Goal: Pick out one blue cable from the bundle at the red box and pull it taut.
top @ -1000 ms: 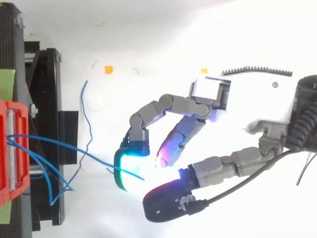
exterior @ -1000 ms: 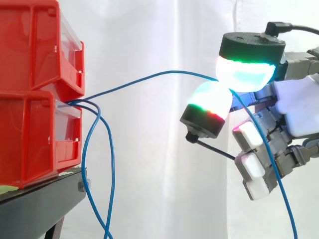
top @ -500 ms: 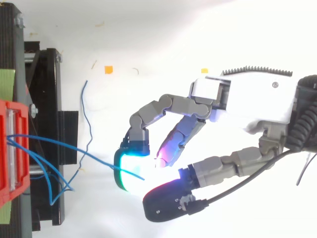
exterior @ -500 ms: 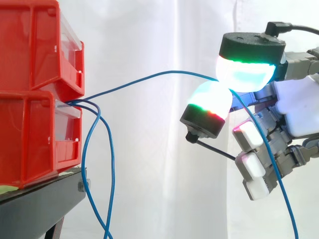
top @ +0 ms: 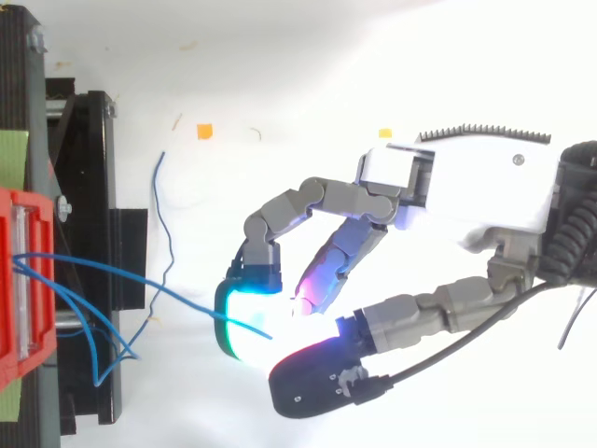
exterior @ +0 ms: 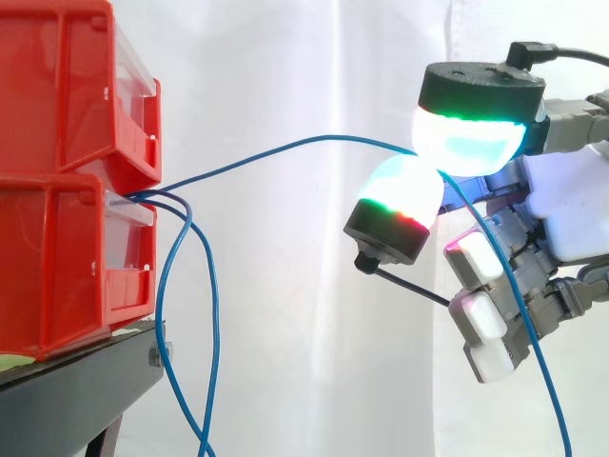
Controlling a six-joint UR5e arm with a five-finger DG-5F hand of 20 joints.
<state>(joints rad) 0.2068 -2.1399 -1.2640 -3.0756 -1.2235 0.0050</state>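
Side view: you see the hand (exterior: 561, 214) at the right, its curled fingertips (exterior: 466, 143) pinching one blue cable (exterior: 324, 137). It arcs from the lower red box (exterior: 57, 257) to that pinch, then hangs down.

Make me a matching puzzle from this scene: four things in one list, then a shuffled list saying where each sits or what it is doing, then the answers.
Things:
1. topmost blue cable
2. red bins
3. black stand
4. hand

Places or states:
A. stacked one on the other
B. reaches in from the side view's right edge, fingers pinching something thin
C. underneath, carrying the stack
D. arches, not yet taut, from the lower bin to the glowing pads

Pairs: 1-D, 2-A, 3-C, 4-B.
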